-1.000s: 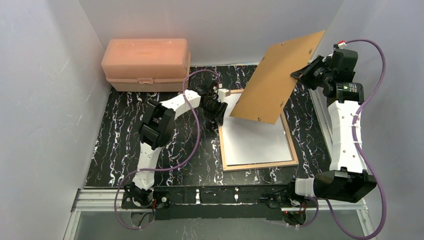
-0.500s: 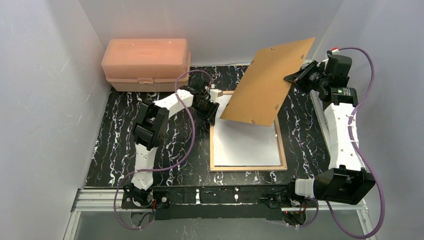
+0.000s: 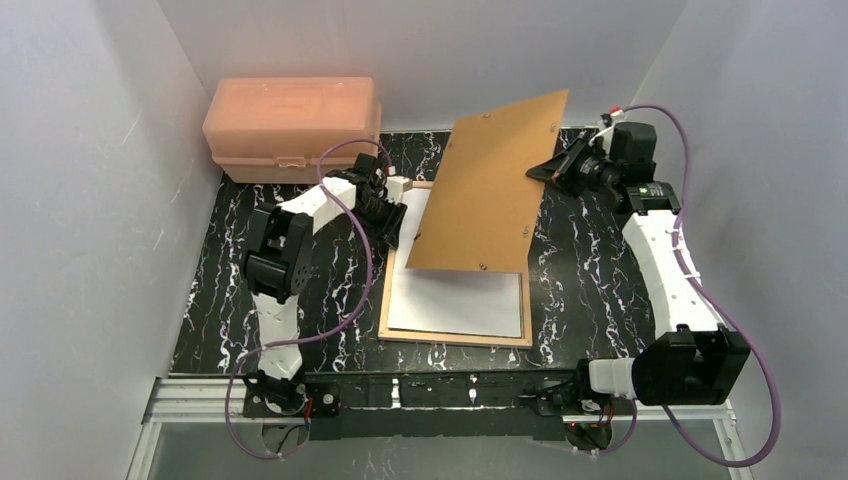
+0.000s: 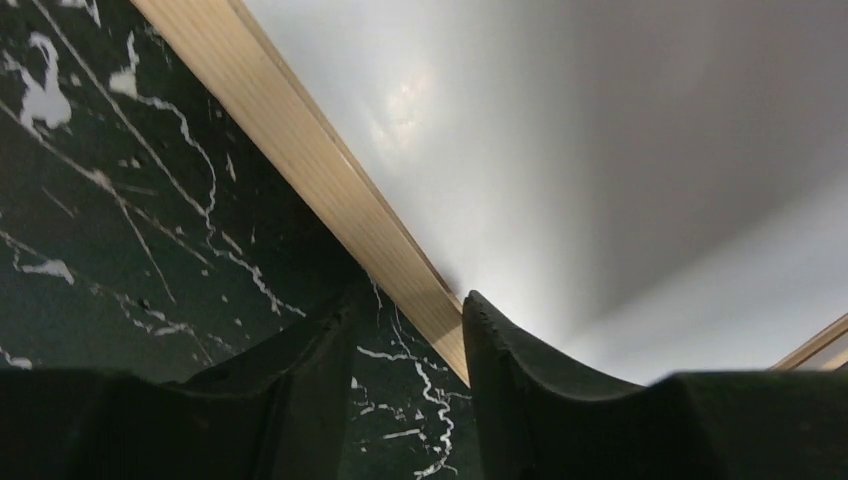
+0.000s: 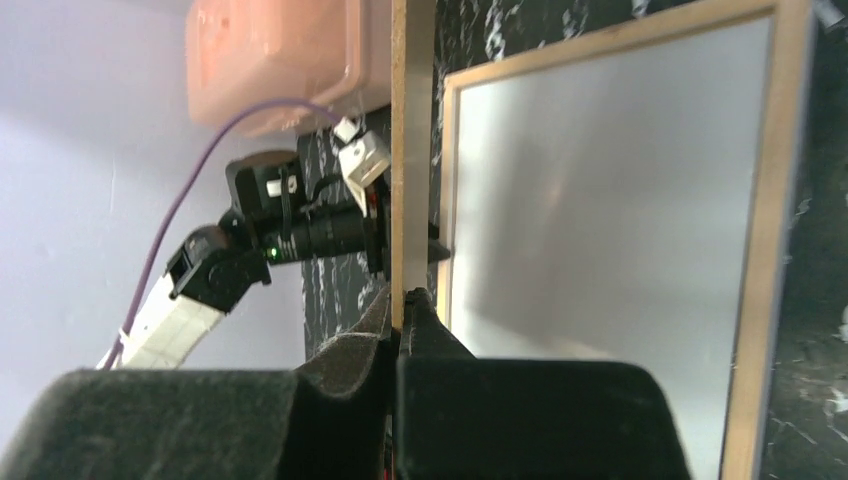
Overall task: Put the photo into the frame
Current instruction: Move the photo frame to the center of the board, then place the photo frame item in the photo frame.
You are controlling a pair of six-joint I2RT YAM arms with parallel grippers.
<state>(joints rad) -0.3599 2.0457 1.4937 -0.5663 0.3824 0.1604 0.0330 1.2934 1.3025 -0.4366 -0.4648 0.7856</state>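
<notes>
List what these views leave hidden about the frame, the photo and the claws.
- Top view: the backing board covers the frame's far part.
- Every view: the photo's printed side; only a white sheet shows inside the frame.
- Left wrist view: whether the left claw pinches the frame rail; too close and dark.
- Right wrist view: the backing board is edge-on, faces unseen.

backing board (image 3: 487, 185) above frame (image 3: 450, 337), box (image 3: 290, 115) behind left

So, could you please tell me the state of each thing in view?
frame: lying flat, back up.
photo: seemingly inside the frame, white side up.
backing board: held tilted above the frame.
pink box: closed.
left gripper: partly open on the frame's left edge.
right gripper: shut on the backing board.
</notes>
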